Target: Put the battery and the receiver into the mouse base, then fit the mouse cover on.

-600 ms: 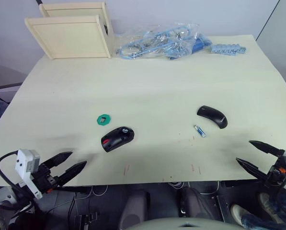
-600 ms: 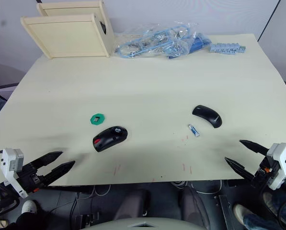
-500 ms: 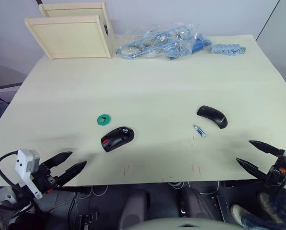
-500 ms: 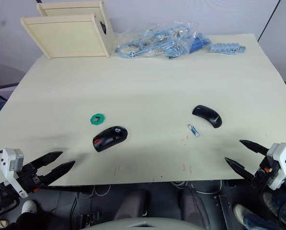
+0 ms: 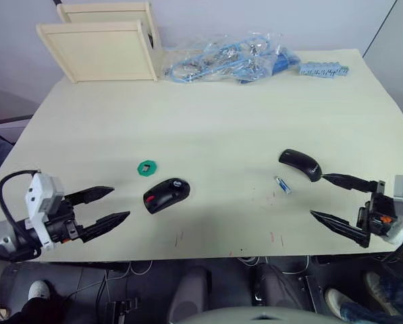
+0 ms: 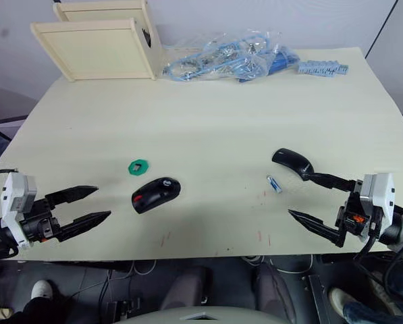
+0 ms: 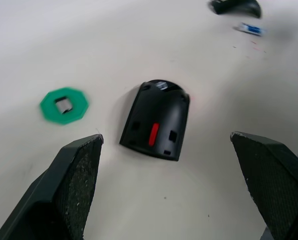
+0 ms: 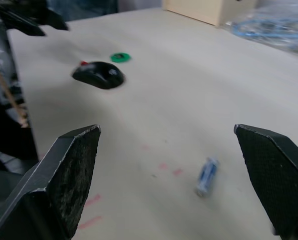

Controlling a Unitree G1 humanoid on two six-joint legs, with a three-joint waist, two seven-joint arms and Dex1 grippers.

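Observation:
The black mouse base [image 5: 165, 195] with red parts lies near the table's front, left of centre. Just beyond it to the left is a round green disc [image 5: 146, 167], and the tiny nub in its middle looks like the receiver [image 7: 64, 104]. To the right, the small blue and silver battery [image 5: 282, 185] lies beside the curved black mouse cover [image 5: 300, 163]. My left gripper [image 5: 120, 202] is open, left of the base and pointing at it. My right gripper [image 5: 316, 195] is open too, right of the battery, with its upper fingertip close to the cover.
A pale wooden stand is at the back left. A clear bag of blue cables [image 5: 228, 59] and a blue-grey connector strip [image 5: 325, 68] lie along the far edge. The table's front edge [image 5: 208, 255] runs just under both grippers.
Both grippers have moved in from the front edge over the table, the left towards the mouse base, the right towards the battery and cover. Nothing on the table has moved.

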